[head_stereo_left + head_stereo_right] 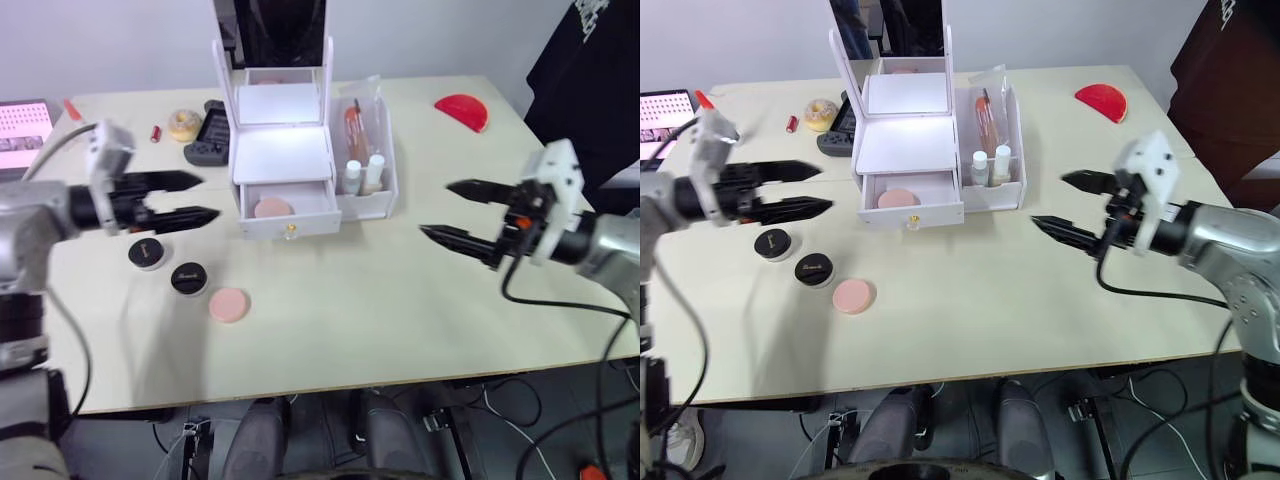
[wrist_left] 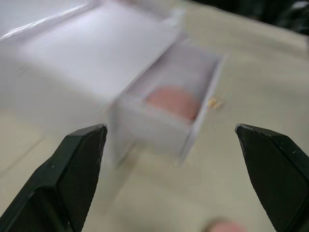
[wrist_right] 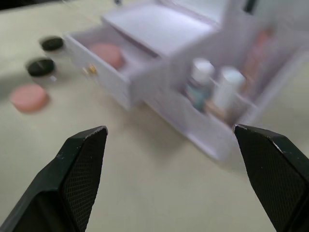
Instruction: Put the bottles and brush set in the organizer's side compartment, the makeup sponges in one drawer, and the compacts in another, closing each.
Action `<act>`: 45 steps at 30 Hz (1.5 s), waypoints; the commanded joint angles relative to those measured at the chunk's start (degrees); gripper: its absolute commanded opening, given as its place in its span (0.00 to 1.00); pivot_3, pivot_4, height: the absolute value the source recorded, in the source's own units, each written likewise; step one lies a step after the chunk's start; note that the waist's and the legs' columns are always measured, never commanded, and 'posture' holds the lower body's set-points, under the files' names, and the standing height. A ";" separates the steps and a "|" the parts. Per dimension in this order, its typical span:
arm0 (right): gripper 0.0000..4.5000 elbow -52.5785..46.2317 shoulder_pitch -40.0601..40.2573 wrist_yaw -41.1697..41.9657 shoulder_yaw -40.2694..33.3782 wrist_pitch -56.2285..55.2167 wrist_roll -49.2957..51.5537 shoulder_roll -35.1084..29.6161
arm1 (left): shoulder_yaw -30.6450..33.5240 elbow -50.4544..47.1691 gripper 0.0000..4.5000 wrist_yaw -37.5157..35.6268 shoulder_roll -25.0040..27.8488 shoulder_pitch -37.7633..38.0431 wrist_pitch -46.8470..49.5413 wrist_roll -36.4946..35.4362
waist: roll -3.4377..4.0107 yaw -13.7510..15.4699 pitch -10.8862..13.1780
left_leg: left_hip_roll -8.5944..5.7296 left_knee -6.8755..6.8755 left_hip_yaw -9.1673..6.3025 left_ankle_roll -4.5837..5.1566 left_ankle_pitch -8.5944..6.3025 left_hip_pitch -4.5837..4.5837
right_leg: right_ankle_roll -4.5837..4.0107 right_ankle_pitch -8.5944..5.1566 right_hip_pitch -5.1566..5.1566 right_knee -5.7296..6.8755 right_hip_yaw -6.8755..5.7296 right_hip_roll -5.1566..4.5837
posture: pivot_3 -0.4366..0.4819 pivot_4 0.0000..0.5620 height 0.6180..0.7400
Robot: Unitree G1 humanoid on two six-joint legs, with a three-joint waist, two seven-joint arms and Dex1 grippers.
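The white organizer [image 1: 282, 155] stands at the table's back middle, mirror upright. Its lower drawer [image 1: 290, 215] is pulled out, and one peach makeup sponge [image 1: 271, 207] lies inside. The other makeup sponge [image 1: 228, 305] rests on the table in front. Left of it sit two black compacts [image 1: 149, 252] [image 1: 188, 278]. In the side compartment [image 1: 385, 200] stand two white-capped bottles [image 1: 352, 177] [image 1: 374, 172] with the brush set [image 1: 355, 125] behind them. My left gripper [image 1: 209, 197] hovers open just left of the drawer. My right gripper [image 1: 435, 209] is open, right of the organizer.
A donut, a black device [image 1: 210, 135] and a small red item [image 1: 156, 133] lie at the back left, with a pink screen [image 1: 22, 130] at the left edge. A red half-round object [image 1: 462, 110] sits back right. A black [image 1: 590, 70] cloth hangs at the far right.
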 commanded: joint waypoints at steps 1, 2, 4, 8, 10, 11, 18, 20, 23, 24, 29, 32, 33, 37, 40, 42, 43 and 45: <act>1.00 1.56 3.71 3.62 -5.96 -5.51 -2.13 -1.53 | 6.66 0.36 0.99 2.33 3.43 4.31 -3.24 0.66 | 0.00 0.18 0.00 | 0.00 0.01 0.01 0.00 0.00 0.00 | -0.02 0.00 0.00 -0.01 0.00 0.00 | 0.48 0.27 0.97; 1.00 2.84 5.95 4.66 -8.13 -6.59 -2.69 -1.61 | 8.71 1.88 0.99 3.02 4.47 7.14 -5.06 1.71 | 0.00 0.23 0.00 | 0.01 0.01 0.00 0.00 0.00 0.00 | -0.03 -0.01 0.01 -0.02 0.00 0.00 | 0.48 0.27 0.97; 1.00 5.56 10.58 6.78 -12.34 -8.89 -4.04 -1.61 | 12.89 4.26 0.99 4.18 6.00 12.92 -8.07 3.34 | 0.00 0.23 0.00 | 0.02 -0.01 0.03 -0.01 0.00 0.00 | -0.04 -0.02 0.01 -0.07 0.00 -0.02 | 0.48 0.27 0.97; 1.00 11.62 17.45 9.54 -19.93 -13.12 -6.02 -1.28 | 21.43 9.38 0.99 7.30 6.90 22.30 -13.06 5.06 | 0.00 0.25 -0.01 | 0.04 -0.08 0.11 -0.01 -0.01 0.01 | -0.04 -0.02 0.01 -0.16 0.01 -0.08 | 0.48 0.27 0.97; 1.00 15.59 19.74 10.30 -23.56 -15.04 -6.86 -1.18 | 26.34 12.83 0.99 9.11 6.68 27.37 -16.14 5.99 | 0.00 0.21 -0.01 | 0.08 -0.06 0.11 -0.03 -0.02 0.01 | -0.03 -0.03 0.00 -0.18 0.00 -0.09 | 0.48 0.27 0.97; 1.00 17.25 20.69 10.61 -24.44 -16.17 -7.48 -1.16 | 28.14 13.57 0.99 9.57 6.43 29.53 -17.12 6.00 | 0.00 0.21 -0.01 | 0.11 -0.07 0.12 -0.03 -0.02 0.02 | 0.02 -0.06 0.00 -0.21 0.00 -0.09 | 0.48 0.27 0.97; 1.00 19.44 23.43 11.32 -22.46 -19.36 -8.69 0.95 | 32.40 15.55 0.99 12.80 4.53 33.49 -20.61 4.71 | 0.00 0.35 -0.04 | 0.26 -0.09 0.14 -0.08 -0.05 0.03 | 0.09 -0.11 0.00 -0.24 -0.03 -0.19 | 0.48 0.27 0.97; 1.00 19.09 23.14 10.90 -21.78 -19.28 -8.50 1.35 | 32.46 14.72 0.99 12.98 4.24 33.66 -20.41 4.14 | 0.01 0.25 -0.04 | 0.26 -0.12 0.18 -0.08 -0.05 0.02 | 0.08 -0.11 -0.02 -0.25 -0.01 -0.21 | 0.48 0.27 0.97; 1.00 18.76 22.83 10.71 -21.09 -19.14 -8.06 1.31 | 32.02 13.66 0.99 12.91 4.11 33.69 -19.85 3.48 | 0.01 0.23 -0.04 | 0.26 -0.15 0.22 -0.08 -0.05 0.02 | 0.00 -0.05 -0.05 -0.27 0.00 -0.21 | 0.48 0.27 0.97; 1.00 18.72 22.82 10.68 -20.96 -19.14 -8.04 1.26 | 31.82 13.46 0.99 12.90 4.13 33.70 -19.82 3.34 | 0.01 0.23 -0.04 | 0.26 -0.15 0.23 -0.08 -0.05 0.01 | -0.04 -0.03 -0.06 -0.26 0.01 -0.21 | 0.48 0.27 0.97; 1.00 17.15 21.82 9.61 -20.56 -18.00 -7.29 1.02 | 29.49 10.43 0.99 12.59 4.08 32.34 -18.76 2.60 | 0.01 0.28 -0.04 | 0.26 -0.14 0.24 -0.08 -0.05 0.01 | -0.01 -0.05 -0.06 -0.26 0.01 -0.20 | 0.48 0.27 0.97; 1.00 13.69 20.14 8.74 -19.06 -16.13 -6.34 0.24 | 26.94 6.10 0.99 12.46 3.53 30.88 -16.60 1.21 | 0.01 0.33 -0.04 | 0.26 -0.13 0.24 -0.08 -0.05 0.01 | -0.01 -0.05 -0.05 -0.25 0.01 -0.21 | 0.48 0.27 0.97; 1.00 12.07 18.37 8.05 -18.40 -14.14 -4.73 -0.20 | 25.38 3.60 0.99 12.33 3.20 30.45 -15.52 0.59 | 0.01 0.26 -0.04 | 0.27 -0.13 0.23 -0.08 -0.05 0.01 | -0.01 -0.05 -0.05 -0.25 0.00 -0.20 | 0.48 0.27 0.97; 1.00 5.26 6.38 6.17 -9.68 -6.90 1.04 -2.33 | 15.42 -8.75 0.99 11.01 1.41 27.20 -10.63 -2.68 | 0.06 0.06 -0.03 | 0.27 -0.12 0.27 -0.07 -0.04 0.02 | -0.12 0.02 -0.05 -0.23 0.04 -0.20 | 0.48 0.27 0.97; 1.00 4.21 -2.14 4.44 -3.60 -2.43 3.03 -2.21 | 10.66 -12.89 0.99 9.18 1.35 25.32 -8.48 -3.97 | 0.00 0.07 -0.05 | 0.27 -0.10 0.27 -0.06 -0.03 0.01 | -0.15 0.05 -0.07 -0.18 0.05 -0.14 | 0.48 0.27 0.97; 1.00 3.69 -8.44 4.78 3.16 -0.57 2.35 -1.94 | 6.21 -15.13 0.99 6.18 1.74 23.40 -7.73 -5.06 | 0.00 0.06 -0.05 | 0.23 -0.17 0.27 -0.05 -0.05 0.00 | -0.18 0.02 -0.08 -0.23 0.02 -0.05 | 0.48 0.27 0.97; 1.00 3.62 -10.48 4.89 5.28 0.09 2.15 -1.76 | 4.87 -15.65 0.99 5.14 1.86 22.73 -7.53 -5.33 | 0.02 0.05 -0.03 | 0.21 -0.16 0.29 -0.02 -0.07 0.00 | -0.19 0.02 -0.10 -0.21 0.03 -0.05 | 0.48 0.27 0.97; 1.00 4.37 -14.96 5.47 8.92 1.49 2.11 -1.06 | 1.45 -16.12 0.99 1.88 2.77 21.03 -6.91 -5.58 | 0.03 0.07 -0.03 | 0.19 -0.11 0.32 -0.02 -0.07 -0.05 | -0.19 0.02 -0.15 -0.18 0.03 -0.05 | 0.48 0.27 0.97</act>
